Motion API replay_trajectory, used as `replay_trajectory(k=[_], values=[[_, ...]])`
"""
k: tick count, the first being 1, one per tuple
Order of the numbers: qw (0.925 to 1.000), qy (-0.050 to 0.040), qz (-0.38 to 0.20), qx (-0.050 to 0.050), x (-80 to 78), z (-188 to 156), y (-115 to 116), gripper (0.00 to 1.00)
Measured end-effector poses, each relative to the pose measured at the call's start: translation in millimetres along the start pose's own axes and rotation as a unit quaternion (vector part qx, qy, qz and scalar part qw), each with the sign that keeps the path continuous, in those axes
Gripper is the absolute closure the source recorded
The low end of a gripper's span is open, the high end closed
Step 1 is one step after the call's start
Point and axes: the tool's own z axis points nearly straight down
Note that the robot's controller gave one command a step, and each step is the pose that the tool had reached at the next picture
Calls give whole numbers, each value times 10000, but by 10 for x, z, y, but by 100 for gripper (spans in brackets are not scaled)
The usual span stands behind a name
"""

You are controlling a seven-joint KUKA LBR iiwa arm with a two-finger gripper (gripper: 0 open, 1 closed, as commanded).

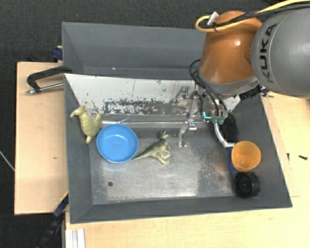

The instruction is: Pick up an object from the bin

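From where I stand the arm comes in from the right, its orange wrist cover [228, 48] hanging above the far right part of the grey metal bin [170, 198]. Below it the gripper [186, 130] is down near the bin floor, about the middle and towards the far wall, over bare metal. Whether it is released or clenched I cannot tell, and I see nothing in its grasp. The nearest thing to it is a small green toy dinosaur [157, 150], lying just to its left and a bit nearer to me, head towards the gripper but not touching it. The dinosaur's tail reaches to a round blue bowl [117, 143], which sits upright left of centre. Just beyond the bowl on the far left is a paler yellow-green dinosaur [88, 124], right beside the bowl's rim. On the gripper's right lies a black brush [228, 129], under the wrist's cables. Nearer, against the right wall, are an orange cup [246, 155] and, touching it on the near side, a black round thing [246, 184].
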Motion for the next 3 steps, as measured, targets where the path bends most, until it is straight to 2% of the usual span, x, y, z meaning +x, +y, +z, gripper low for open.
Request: replay_trajectory(k=[1,2,3], values=[[9907,-98,-1356,-6,149,1144,185,0],[9906,-165,-1356,-6,114,1104,190,100],[9940,-113,-1087,10,31,-182,38,100]])
